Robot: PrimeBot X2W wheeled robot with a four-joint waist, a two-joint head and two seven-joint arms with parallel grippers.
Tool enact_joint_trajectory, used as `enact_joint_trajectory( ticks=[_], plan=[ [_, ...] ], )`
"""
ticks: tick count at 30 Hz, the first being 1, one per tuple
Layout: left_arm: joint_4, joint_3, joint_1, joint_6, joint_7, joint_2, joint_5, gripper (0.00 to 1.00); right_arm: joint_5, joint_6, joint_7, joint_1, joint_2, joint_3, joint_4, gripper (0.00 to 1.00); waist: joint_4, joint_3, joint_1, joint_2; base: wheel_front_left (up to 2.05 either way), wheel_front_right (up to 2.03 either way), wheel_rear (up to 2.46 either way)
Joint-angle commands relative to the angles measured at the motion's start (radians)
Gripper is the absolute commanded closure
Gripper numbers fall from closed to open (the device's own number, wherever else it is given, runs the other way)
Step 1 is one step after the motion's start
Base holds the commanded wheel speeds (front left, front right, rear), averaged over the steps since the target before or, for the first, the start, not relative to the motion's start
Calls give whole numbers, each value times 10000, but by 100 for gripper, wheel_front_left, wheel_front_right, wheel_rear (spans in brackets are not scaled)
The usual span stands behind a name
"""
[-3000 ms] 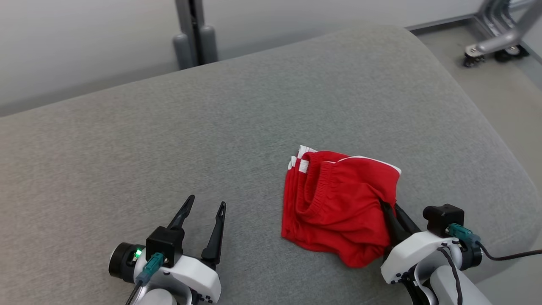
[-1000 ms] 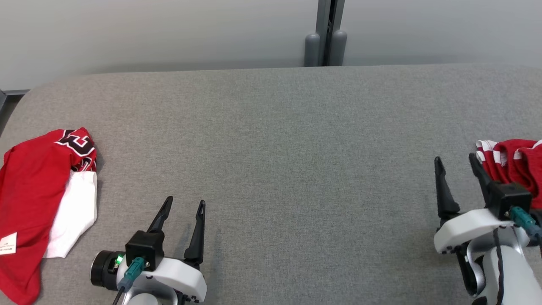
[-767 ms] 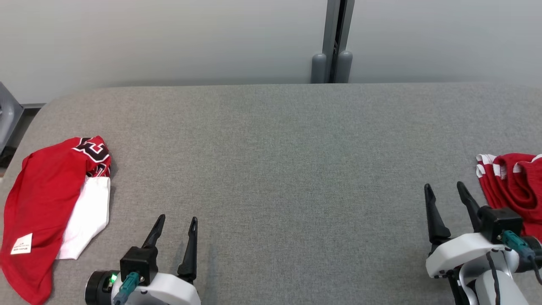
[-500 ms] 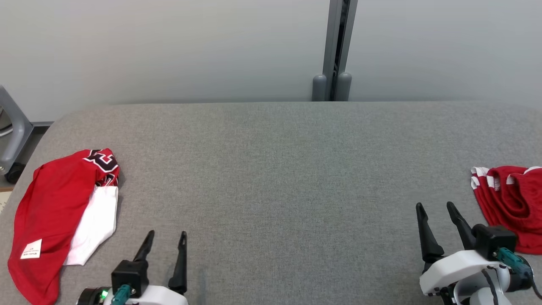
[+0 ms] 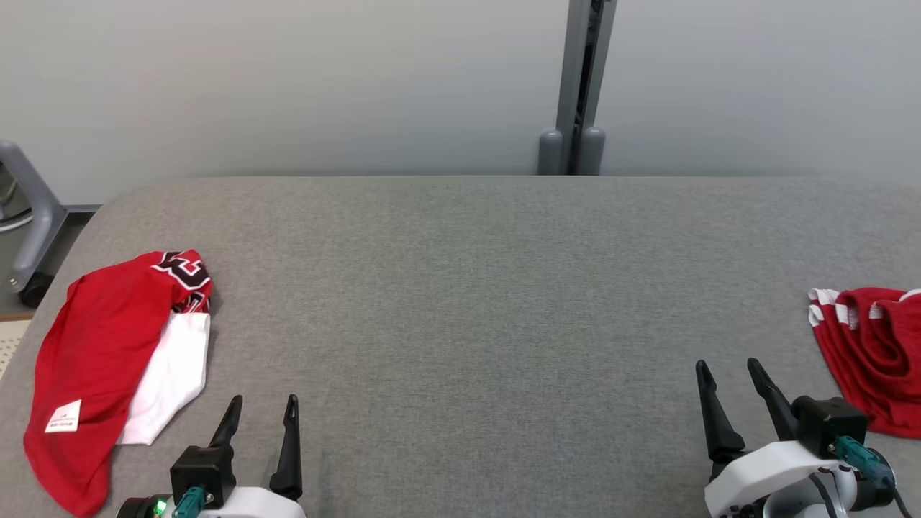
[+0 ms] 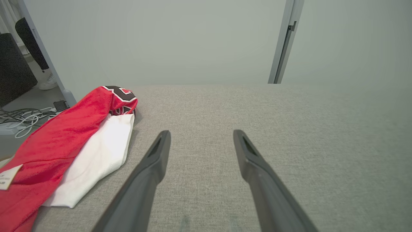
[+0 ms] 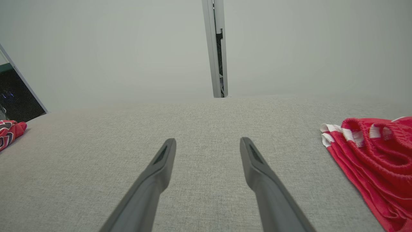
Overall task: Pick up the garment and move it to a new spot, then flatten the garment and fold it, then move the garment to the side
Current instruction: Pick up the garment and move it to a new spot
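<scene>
Leftmost, by the left edge of the grey woven padded surface (image 5: pixel 468 288), lies a crumpled red jersey (image 5: pixel 93 360) of smooth, slightly shiny cloth. A plain white panel shows along its right side, and black characters outlined in white curl over its far end; they are too folded to read. A small white label (image 5: pixel 65 416) sits near its close end, the print too small to make out.

Just right of it, at the near edge, the left claw (image 5: pixel 263 400) stands with its two dark, tapered fingers spread apart and nothing between them, above bare fabric.

Behind the far edge a grey metal post (image 5: pixel 579 79) rises against the pale wall.

Further right, at the near edge, the right claw (image 5: pixel 727 364) is likewise spread wide and empty, clear of any cloth.

At the right edge rest the red shorts (image 5: pixel 874 360), folded into a compact bundle. They show a ribbed, gathered waistband and white stripes at the stacked hems on their left corner.
</scene>
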Motion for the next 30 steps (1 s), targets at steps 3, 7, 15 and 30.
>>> enact_joint_trajectory(
  ticks=[3, 7, 15, 30],
  plan=[
    [28, 79, -148, 61, -1, 44, -27, 0, -35, -3, 1, 94, -53, -10, -59, 0, 429, 90, 0, 0, 0, 0, 0],
    [125, 218, -174, 18, -3, 46, 117, 0, 99, -3, 1, 105, -51, 175, -30, 0, 1125, 133, 0, 0, 0, 0, 0],
    [246, 719, -63, -56, -1, 44, 253, 0, 322, -3, 1, 103, -56, 618, 22, 0, 2880, 240, 0, 0, 0, 0, 0],
    [228, 1615, 153, -331, -3, 39, 100, 0, 180, -3, 1, -239, -62, 1195, 168, 0, 4150, 525, 0, 0, 0, 0, 0]
  ],
)
